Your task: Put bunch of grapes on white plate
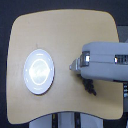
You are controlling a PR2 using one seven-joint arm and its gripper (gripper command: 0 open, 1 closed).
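Exterior view: the plate (pixel 39 71) lies bare on the desk (pixel 65 30), toward the view's left. The gripper (pixel 75 65) sits beside its right rim; whether it is open or holding anything cannot be told. Dark bits under the arm (pixel 102 60) may be the grapes (pixel 89 88). Placement looks undone.

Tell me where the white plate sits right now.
The white plate lies on the wooden table toward the exterior view's left, with nothing on it, across from the robot arm reaching in from the right.
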